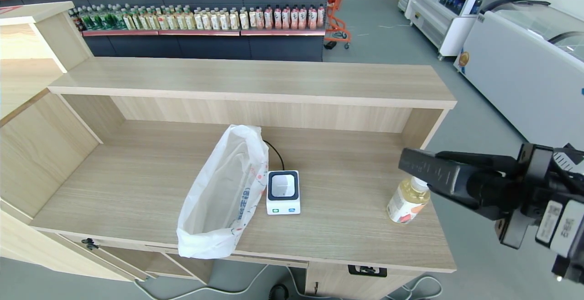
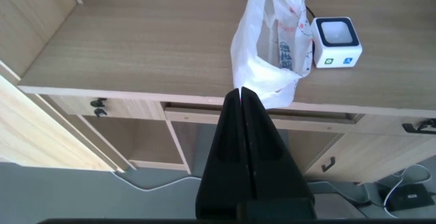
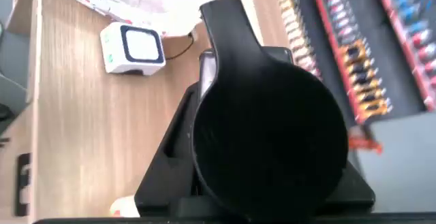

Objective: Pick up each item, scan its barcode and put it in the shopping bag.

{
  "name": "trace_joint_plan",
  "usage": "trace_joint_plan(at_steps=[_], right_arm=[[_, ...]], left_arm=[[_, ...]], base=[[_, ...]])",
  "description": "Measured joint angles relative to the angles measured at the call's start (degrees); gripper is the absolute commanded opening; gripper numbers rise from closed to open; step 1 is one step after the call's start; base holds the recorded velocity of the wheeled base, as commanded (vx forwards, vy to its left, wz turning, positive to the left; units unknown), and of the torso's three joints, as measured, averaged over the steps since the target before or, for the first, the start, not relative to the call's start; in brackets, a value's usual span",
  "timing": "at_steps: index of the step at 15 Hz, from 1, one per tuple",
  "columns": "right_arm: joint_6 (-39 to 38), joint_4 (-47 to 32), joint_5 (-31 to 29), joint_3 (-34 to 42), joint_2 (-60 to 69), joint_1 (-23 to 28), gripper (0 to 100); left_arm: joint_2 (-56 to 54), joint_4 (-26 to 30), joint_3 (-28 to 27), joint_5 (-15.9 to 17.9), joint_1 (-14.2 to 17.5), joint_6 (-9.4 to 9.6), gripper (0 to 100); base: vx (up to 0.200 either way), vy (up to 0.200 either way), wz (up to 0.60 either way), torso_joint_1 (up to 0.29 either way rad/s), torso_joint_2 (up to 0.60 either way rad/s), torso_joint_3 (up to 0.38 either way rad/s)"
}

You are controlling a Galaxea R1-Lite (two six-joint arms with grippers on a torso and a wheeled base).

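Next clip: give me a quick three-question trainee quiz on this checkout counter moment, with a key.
1. True or false: the bottle is already inside the shopping bag.
2. The scanner stands: A) inside the bag; B) on the counter, between bag and bottle; C) on the upper ledge.
3. Fill in: the left gripper has its jaws ____.
Key: 1 false, it stands upright on the counter; 2 B; 3 shut.

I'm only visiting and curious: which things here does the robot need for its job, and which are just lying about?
For the job: bottle; barcode scanner; shopping bag.

Just about: shelves of drinks; orange cart; freezers.
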State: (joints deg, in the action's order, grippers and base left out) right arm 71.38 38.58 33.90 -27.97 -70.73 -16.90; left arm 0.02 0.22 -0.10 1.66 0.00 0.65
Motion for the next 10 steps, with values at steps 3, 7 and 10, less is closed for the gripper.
trace_joint_plan(at_steps=[3,7,10], right_arm=[[-25.6,-4.1,-0.4,-0.4,1.5,6.1,0],[-74.4,-9.1,-10.1,-5.7,1.8,2.0,0],[-96.4,-13.7,-13.6,-8.9,-0.9,1.5,0]], left_arm=[[0.0,0.0,0.0,0.0,0.0,0.00,0],[0.0,0.0,0.0,0.0,0.0,0.00,0],[0.0,0.0,0.0,0.0,0.0,-0.02,0]], base=[[0.000,0.000,0.00,0.000,0.00,0.000],[0.000,0.000,0.00,0.000,0.00,0.000],[0.000,0.000,0.00,0.000,0.00,0.000]])
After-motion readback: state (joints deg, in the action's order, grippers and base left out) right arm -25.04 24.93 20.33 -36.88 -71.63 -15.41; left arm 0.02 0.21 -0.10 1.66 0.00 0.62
